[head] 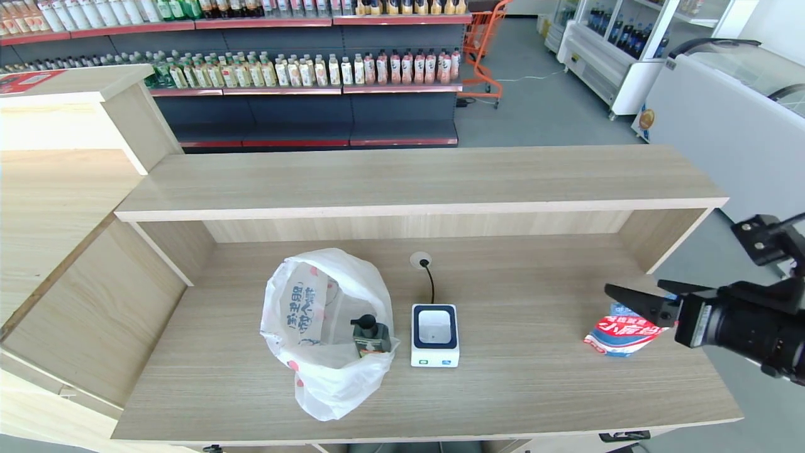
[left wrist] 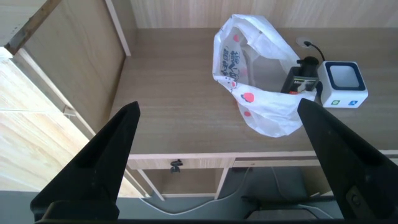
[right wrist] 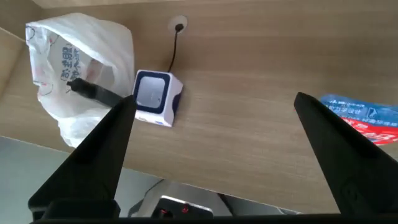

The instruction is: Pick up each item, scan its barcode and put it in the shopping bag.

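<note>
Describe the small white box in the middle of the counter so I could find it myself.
Start at the wooden counter and find the white shopping bag on it. To the bag's right stands the scanner, a small white cube. Unlike its neighbours, it has a dark-framed window on top and a black cable running away behind it.

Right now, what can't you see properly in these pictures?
1. Bottle: in the head view its base is hidden by the plastic of the bag.
2. The rest of the bag's inside: hidden by crumpled plastic in every view.
3. Packet: in the head view it is partly covered by the right end effector; in the right wrist view the picture's edge cuts it off.
4. The barcodes: too small to make out in every view.
</note>
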`<state>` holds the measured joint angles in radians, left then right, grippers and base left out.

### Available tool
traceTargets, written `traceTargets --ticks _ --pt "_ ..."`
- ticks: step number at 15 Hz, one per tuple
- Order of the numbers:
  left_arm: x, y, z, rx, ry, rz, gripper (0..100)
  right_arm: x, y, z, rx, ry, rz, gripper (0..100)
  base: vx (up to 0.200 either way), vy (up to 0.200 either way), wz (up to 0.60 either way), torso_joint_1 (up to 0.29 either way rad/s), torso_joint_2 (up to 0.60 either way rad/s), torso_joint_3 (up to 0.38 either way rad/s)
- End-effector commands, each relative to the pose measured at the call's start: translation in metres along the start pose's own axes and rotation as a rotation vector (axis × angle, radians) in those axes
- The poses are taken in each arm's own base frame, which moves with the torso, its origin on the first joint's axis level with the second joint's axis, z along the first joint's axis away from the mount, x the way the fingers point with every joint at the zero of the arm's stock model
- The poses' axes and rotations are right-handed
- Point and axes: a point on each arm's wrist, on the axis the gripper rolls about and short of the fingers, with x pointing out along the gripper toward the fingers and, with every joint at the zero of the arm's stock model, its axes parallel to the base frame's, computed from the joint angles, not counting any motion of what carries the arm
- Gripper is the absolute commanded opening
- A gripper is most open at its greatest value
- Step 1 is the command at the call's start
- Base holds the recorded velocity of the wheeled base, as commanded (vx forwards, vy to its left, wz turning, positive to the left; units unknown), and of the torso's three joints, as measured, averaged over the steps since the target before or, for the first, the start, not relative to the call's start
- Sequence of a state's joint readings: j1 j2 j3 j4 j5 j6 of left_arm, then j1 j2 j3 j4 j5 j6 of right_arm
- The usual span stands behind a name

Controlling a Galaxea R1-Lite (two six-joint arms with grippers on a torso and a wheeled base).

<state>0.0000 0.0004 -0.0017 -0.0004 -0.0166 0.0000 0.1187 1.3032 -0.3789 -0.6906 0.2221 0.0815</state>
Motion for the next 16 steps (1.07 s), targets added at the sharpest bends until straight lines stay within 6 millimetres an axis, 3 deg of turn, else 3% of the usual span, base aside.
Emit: traceTargets --ticks 1,5,9,16 --pt "0.000 0.000 0.000 0.000 -0.001 0.000 100 -0.080 0.008 -0.035 -0.025 -0.107 -0.113 100 0.000 0.000 0.00 0.000 0.00 0.000" --pt "0.000 0.000 0.000 0.000 0.000 0.000 100 -0.118 0.015 -0.076 -0.026 -0.093 -0.145 100 0.000 0.000 0.00 0.000 0.00 0.000" --pt "0.000 0.000 0.000 0.000 -0.001 0.000 100 -0.133 0.018 -0.083 -0.037 -0.136 -0.165 100 0.000 0.000 0.00 0.000 0.00 0.000" --pt "0.000 0.000 0.000 0.000 -0.001 0.000 100 -0.160 0.024 -0.116 -0.045 -0.198 -0.244 100 0.000 0.000 0.00 0.000 0.00 0.000"
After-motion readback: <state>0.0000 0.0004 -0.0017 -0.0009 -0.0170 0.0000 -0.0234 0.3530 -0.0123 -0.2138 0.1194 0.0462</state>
